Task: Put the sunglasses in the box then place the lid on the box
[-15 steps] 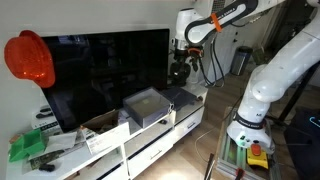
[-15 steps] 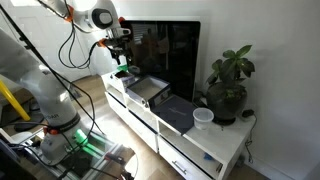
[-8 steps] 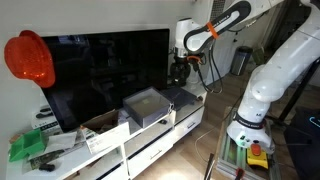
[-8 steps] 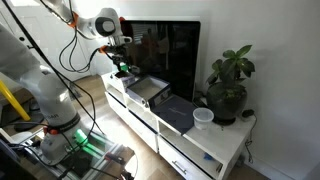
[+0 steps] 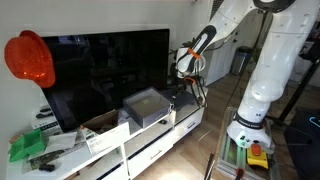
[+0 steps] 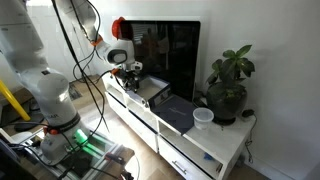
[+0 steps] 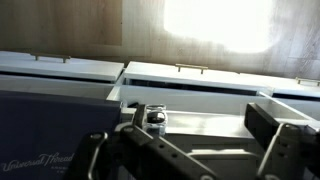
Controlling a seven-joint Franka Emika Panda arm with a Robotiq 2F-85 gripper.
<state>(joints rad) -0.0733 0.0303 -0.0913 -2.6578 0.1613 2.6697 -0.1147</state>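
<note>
The end effector (image 6: 131,74) is seen open and empty, upper left of centre, over the counter (image 6: 222,138). The box (image 6: 152,90) is seen just beside it, the lid (image 6: 178,113) to the lower right.

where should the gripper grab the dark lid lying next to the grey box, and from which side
Probably the lid's front edge, coming down from above on the open front side of the cabinet. The lid lies flat and looks too wide to span, so pinching one edge seems the likely option. The box crowds one side, a white cup the other, and the TV stands behind.
</note>
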